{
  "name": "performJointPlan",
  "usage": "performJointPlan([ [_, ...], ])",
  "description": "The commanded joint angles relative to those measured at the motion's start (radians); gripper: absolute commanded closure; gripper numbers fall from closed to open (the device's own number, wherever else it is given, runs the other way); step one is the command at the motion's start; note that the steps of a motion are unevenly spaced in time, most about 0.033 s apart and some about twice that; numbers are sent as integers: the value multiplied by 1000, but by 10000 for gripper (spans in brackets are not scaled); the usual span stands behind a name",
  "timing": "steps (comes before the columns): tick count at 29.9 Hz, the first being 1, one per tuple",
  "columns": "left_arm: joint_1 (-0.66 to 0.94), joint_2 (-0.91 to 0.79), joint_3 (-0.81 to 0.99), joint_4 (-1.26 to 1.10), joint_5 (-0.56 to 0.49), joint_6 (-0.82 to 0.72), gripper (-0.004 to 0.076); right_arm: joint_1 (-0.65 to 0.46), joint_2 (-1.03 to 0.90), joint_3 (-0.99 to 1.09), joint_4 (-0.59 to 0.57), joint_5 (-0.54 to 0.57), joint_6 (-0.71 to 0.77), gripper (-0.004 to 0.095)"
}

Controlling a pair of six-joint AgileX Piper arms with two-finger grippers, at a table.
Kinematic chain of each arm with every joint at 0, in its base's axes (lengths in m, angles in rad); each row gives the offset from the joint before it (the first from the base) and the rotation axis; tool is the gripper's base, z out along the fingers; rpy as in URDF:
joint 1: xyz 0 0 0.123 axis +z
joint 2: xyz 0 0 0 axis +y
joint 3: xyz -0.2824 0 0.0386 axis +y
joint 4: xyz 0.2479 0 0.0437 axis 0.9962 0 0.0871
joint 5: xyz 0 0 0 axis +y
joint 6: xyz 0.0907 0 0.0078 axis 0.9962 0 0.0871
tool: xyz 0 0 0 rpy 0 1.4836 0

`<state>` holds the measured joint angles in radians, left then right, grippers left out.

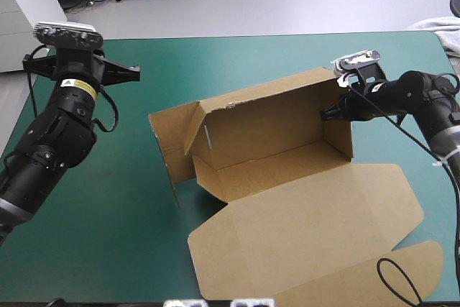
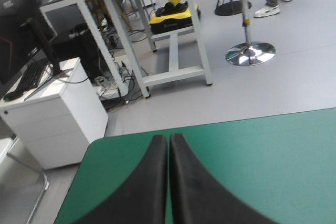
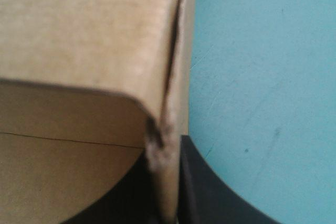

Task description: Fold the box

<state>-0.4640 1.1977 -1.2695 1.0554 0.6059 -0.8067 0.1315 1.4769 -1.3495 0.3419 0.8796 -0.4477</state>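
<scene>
The brown box (image 1: 273, 134) stands in the middle of the table as an open tray with walls raised, its long lid (image 1: 309, 235) lying flat toward the near edge. My right gripper (image 1: 332, 113) is shut on the box's right end wall (image 3: 167, 129), one black finger (image 3: 202, 187) outside it and the other inside. At the far left, my left gripper (image 1: 133, 71) is raised well clear of the box. Its black fingers (image 2: 169, 182) meet in a pointed arch, holding nothing, above the teal-green cover (image 2: 262, 166).
The left end flap (image 1: 172, 141) of the box stands out loosely from the tray. Bare teal-green cover (image 1: 108, 249) lies to the left of the box and along the far edge (image 1: 251, 44).
</scene>
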Motion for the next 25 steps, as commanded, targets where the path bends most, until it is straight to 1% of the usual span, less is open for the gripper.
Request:
performJointPlan([
  [1,92,-28,-31,-72,-48,70,729,4,-35,-79,22,71,84,907],
  [5,180,-28,-31,-203,-44,173,729,4,-35,-120,26,190,169,907],
  [8,229,-28,-29,-277,-44,214,729,4,-35,-132,26,279,220,906],
  [11,259,-28,-29,-330,-26,225,729,4,-33,-133,32,327,266,907],
  [14,265,-28,-29,-367,10,242,729,4,-15,-133,63,347,279,907],
  [19,265,-28,-23,-488,19,357,729,4,59,-147,86,328,282,907],
  [25,265,-28,29,-513,30,379,729,4,192,-236,94,339,285,907],
])
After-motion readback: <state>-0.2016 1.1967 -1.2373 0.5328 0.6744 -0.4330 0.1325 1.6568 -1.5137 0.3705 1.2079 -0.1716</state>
